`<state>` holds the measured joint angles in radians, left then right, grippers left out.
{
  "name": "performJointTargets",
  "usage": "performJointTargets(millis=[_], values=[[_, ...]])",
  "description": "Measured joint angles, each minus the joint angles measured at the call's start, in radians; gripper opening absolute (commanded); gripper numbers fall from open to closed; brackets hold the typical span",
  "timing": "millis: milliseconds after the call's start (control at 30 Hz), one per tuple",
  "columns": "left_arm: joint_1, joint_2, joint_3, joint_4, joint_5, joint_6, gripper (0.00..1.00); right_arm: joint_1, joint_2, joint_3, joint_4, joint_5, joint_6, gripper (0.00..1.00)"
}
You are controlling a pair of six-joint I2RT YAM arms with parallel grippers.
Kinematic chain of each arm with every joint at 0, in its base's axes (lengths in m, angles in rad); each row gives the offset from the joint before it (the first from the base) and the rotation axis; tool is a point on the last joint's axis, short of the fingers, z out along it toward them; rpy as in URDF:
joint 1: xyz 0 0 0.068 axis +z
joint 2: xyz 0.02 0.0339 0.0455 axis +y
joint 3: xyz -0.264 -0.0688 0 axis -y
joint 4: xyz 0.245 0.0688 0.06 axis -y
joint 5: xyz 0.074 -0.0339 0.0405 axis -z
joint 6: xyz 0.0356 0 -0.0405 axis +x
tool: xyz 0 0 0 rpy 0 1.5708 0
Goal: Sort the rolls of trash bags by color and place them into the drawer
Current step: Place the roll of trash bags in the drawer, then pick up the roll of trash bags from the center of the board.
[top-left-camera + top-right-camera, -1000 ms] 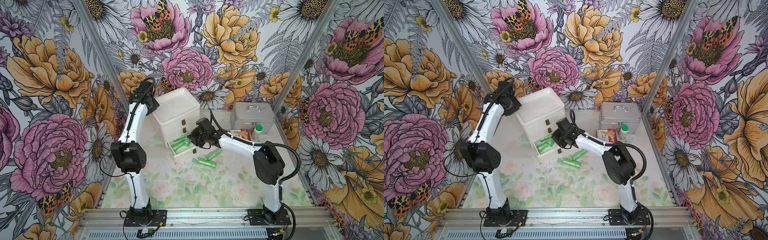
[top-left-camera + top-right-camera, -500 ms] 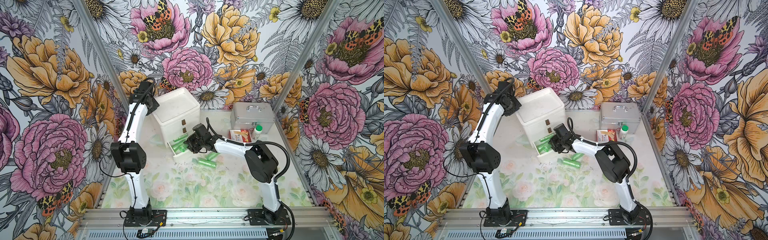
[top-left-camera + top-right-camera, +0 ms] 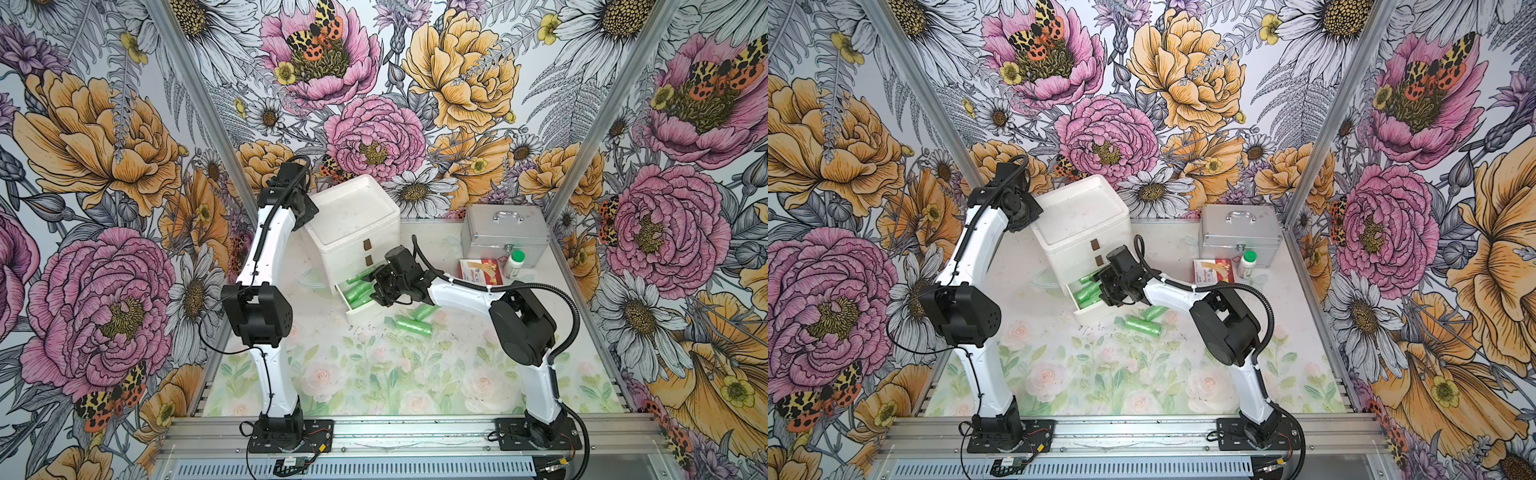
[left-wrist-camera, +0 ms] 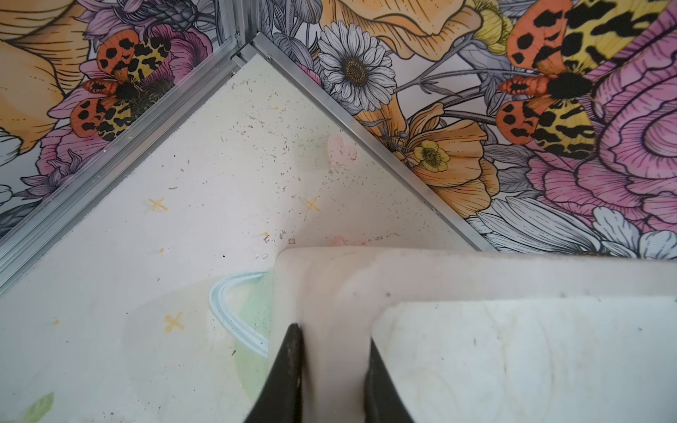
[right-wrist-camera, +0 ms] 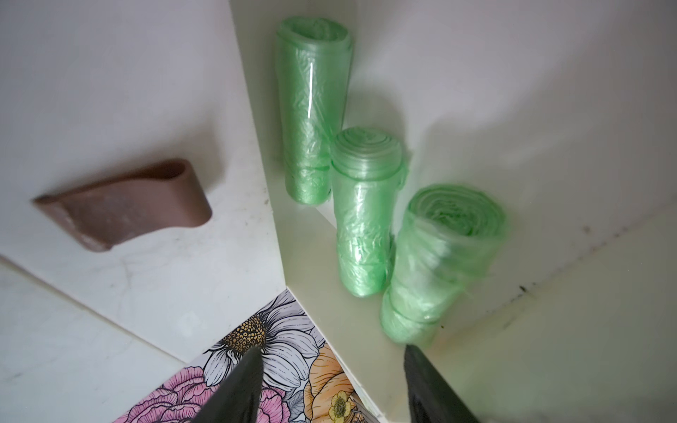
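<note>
Place: robot lab test booth | Walls: floral printed panels (image 3: 104, 137) in aluminium frame (image 3: 198, 97) | Floor: floral tabletop (image 3: 374, 374) | Fixtures: left arm (image 3: 270, 237), right arm (image 3: 461, 293) bolted to rail (image 3: 415, 432)

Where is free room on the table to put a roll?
Free: the front of the table between both arm bases; the gap between drawer unit and silver case. Crowded: the open drawer under the right pincer, and the green rolls lying before it.

- Both top views are bright, evenly lit and sharp, with only faint soft shadows on the table (image 3: 374, 374).
- Right wrist view: white glare streaks on the green rolls (image 5: 311, 110); the nearest roll (image 5: 439, 256) is blurred.
- Left wrist view: the drawer cabinet (image 4: 513, 348), close to the lens, looks soft.
</note>
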<state>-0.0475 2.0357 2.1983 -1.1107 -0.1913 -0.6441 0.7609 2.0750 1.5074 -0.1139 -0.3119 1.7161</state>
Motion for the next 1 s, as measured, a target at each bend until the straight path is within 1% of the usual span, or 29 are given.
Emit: performJointTargets(millis=[167, 300, 400, 467, 567, 700, 833, 1000], values=[[0.000, 0.000, 0.001, 0.000, 0.000, 0.000, 0.00, 0.000, -0.007, 0.000, 0.038, -0.013, -0.040, 0.63], [0.000, 0.000, 0.001, 0.000, 0.000, 0.000, 0.00, -0.012, -0.072, -0.042, 0.048, -0.027, -0.147, 0.61], [0.000, 0.001, 0.000, 0.000, 0.000, 0.000, 0.00, -0.032, -0.153, -0.080, 0.027, -0.026, -0.248, 0.63], [0.000, 0.002, 0.001, 0.000, 0.000, 0.000, 0.00, -0.053, -0.208, -0.089, -0.024, -0.002, -0.311, 0.65], [0.000, 0.002, 0.001, -0.001, 0.000, 0.000, 0.00, -0.084, -0.306, -0.143, -0.097, 0.084, -0.353, 0.66], [0.000, 0.002, 0.002, -0.001, 0.000, 0.000, 0.00, -0.128, -0.409, -0.294, -0.153, 0.175, -0.302, 0.66], [0.000, 0.002, 0.002, -0.001, 0.000, 0.000, 0.00, -0.162, -0.409, -0.421, -0.218, 0.238, -0.236, 0.66], [0.000, 0.002, 0.002, -0.001, 0.000, 0.001, 0.00, -0.167, -0.402, -0.456, -0.292, 0.298, -0.203, 0.65]])
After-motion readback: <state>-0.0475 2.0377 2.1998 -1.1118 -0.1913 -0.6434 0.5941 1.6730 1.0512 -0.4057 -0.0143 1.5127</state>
